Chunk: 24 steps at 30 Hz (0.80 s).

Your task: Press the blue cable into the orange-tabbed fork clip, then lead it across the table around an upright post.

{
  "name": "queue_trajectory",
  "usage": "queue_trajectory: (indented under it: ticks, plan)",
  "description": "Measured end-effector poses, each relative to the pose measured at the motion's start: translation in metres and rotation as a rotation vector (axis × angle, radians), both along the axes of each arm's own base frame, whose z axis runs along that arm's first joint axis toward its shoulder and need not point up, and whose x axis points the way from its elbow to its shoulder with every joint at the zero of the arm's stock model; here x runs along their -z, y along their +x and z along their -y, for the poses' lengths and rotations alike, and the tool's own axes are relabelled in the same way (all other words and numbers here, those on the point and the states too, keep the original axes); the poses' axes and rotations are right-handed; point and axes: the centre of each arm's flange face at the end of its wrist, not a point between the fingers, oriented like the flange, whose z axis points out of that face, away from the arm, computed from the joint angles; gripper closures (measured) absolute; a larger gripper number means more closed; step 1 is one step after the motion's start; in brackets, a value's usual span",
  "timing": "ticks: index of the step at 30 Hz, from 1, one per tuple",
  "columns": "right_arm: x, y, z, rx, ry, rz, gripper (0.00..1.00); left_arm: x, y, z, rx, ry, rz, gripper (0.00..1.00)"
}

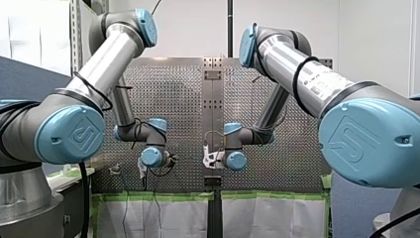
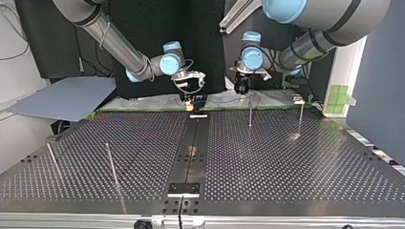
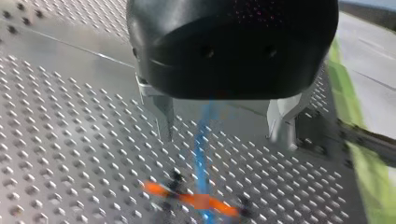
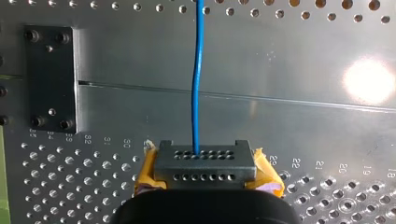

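Cable (image 3: 201, 144), blue, crosses orange clip (image 3: 219, 205); left pincer (image 3: 222, 123) open astride it, right pincer (image 4: 205, 176) clamps its grey end block (image 4: 205, 161). Pressing-in seems next.

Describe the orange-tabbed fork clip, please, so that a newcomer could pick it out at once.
Start at the perforated metal table and find my left arm's black hand, its two metal fingers apart. Just ahead of those fingers lies the small fork clip with orange tabs, crossed by the thin blue cable. It is the only orange thing under that hand.
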Motion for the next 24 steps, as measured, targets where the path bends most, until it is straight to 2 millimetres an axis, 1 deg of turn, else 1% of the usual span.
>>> queue_trajectory:
  ticks: [3, 7, 14, 24]
  plan:
    - [0.0, 0.0, 0.0, 0.0, 0.0, 0.0, 1.0, 0.007, 0.0, -0.002, -0.016, 0.019, -0.012, 0.0]
    - [0.001, 0.001, -0.001, -0.002, 0.0, -0.001, 1.0, 0.008, 0.002, -0.002, -0.02, 0.039, -0.012, 0.0]
    - [0.001, 0.001, -0.001, -0.002, -0.001, -0.002, 1.0, 0.006, 0.007, 0.0, -0.023, 0.06, 0.002, 0.0]
    - [0.001, 0.0, 0.0, 0.0, -0.004, -0.002, 1.0, -0.003, 0.021, 0.01, -0.019, 0.065, 0.01, 0.0]
